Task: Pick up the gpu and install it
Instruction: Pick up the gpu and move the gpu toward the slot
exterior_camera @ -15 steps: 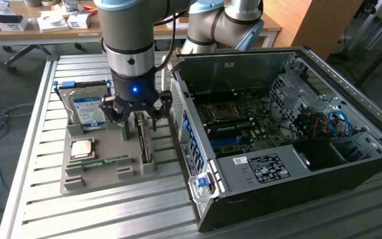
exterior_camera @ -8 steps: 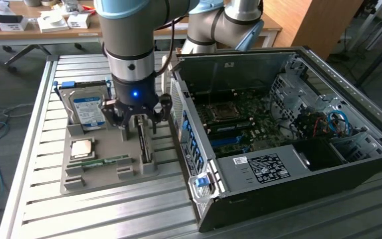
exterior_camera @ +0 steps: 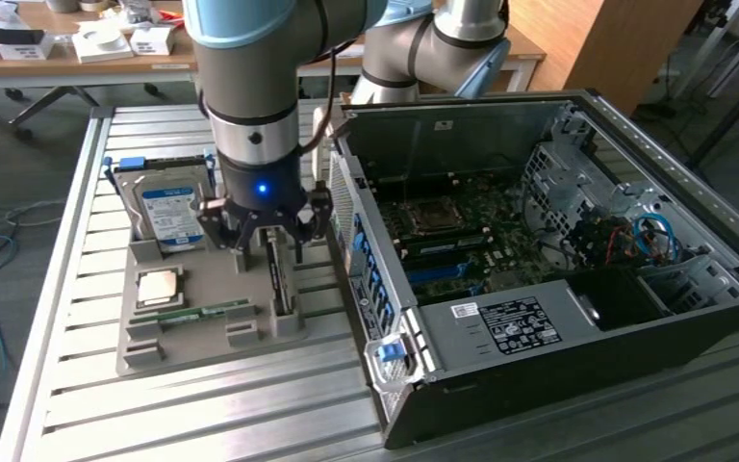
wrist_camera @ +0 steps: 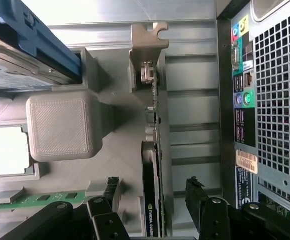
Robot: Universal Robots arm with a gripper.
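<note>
The table (exterior_camera: pixel 190 404) carries the open computer case (exterior_camera: pixel 562 250), which stands just beside the gripper (exterior_camera: pixel 267 241), and the grey holder (exterior_camera: pixel 203 342), which lies directly under it. The gripper is released, with its jaws wide apart, and it hangs right above the gpu (wrist_camera: pixel 152 200), which stands on its edge in a slot of the holder. The long axis of the card runs between the two fingers (wrist_camera: pixel 197 192), one on each flat face, and neither seems to touch it.
</note>
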